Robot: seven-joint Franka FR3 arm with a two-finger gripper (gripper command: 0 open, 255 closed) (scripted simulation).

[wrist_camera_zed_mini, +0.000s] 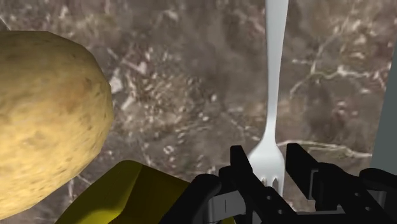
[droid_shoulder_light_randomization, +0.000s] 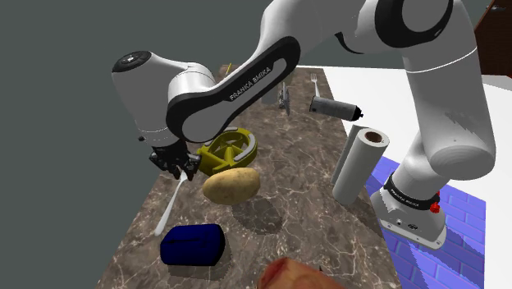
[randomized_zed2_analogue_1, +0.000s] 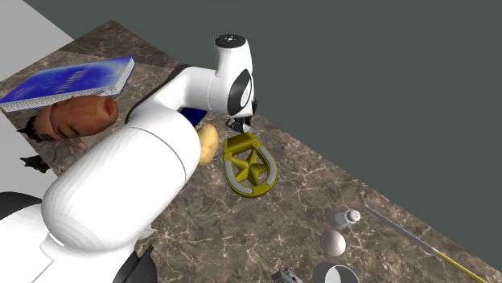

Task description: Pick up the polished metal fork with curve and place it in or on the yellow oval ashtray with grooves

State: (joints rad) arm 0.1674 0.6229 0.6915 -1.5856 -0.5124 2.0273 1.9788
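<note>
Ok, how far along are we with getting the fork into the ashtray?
Nothing is finished yet. In hand: the black claw sits at the tined end of the pale curved fork on the brown marble counter; whether it grips isn't clear. Left: lift the fork and set it in the yellow grooved oval ashtray, beside the tan potato.

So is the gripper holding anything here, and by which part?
Yes. The gripper clasps the white fork by its tine end, a finger on each side of the head; the handle juts out free.
</note>
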